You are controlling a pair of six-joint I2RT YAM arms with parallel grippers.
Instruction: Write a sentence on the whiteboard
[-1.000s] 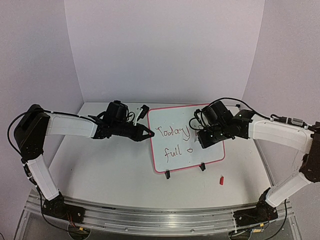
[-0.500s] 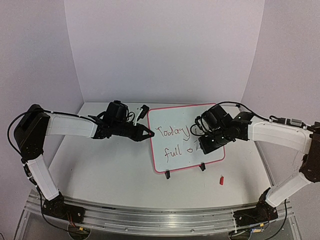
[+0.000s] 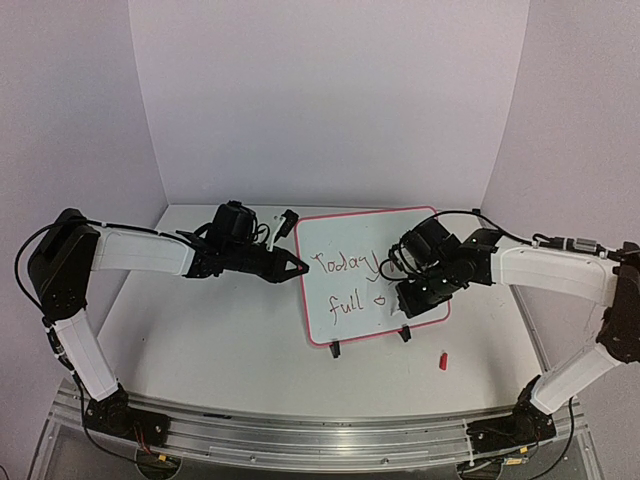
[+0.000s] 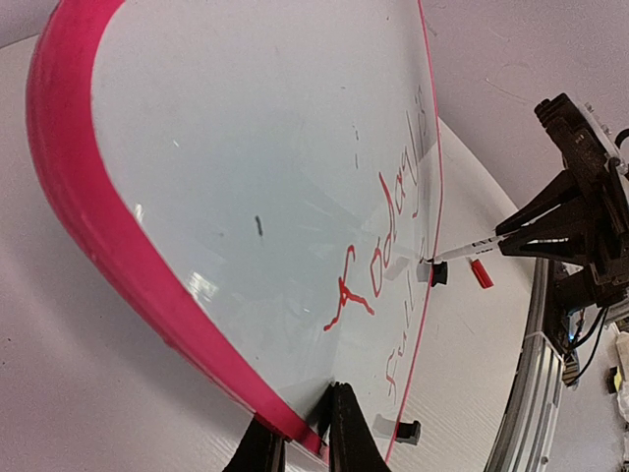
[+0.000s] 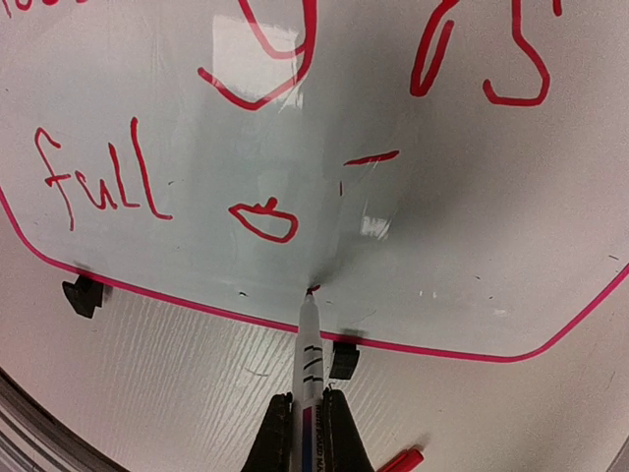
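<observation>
My left gripper is clamped on the whiteboard's left edge, bracing it. My right gripper pinches the marker, its tip low on the whiteboard, just right of the sentence's "full o". I'd press lightly and stroke slowly, so the whiteboard doesn't tip.

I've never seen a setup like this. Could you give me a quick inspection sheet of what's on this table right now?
Surface: white table, ridged finish.
Job's things: whiteboard propped on black feet; red writing reads "Today is / full o", unfinished.
Clutter: red cap lying near the board's right foot.
Claws: left claw shut on the whiteboard's left edge; right claw shut on a marker, tip at the board.
Cables: black cables loop at both wrists.
Surroundings: pale walls; metal rail along the near edge.
</observation>
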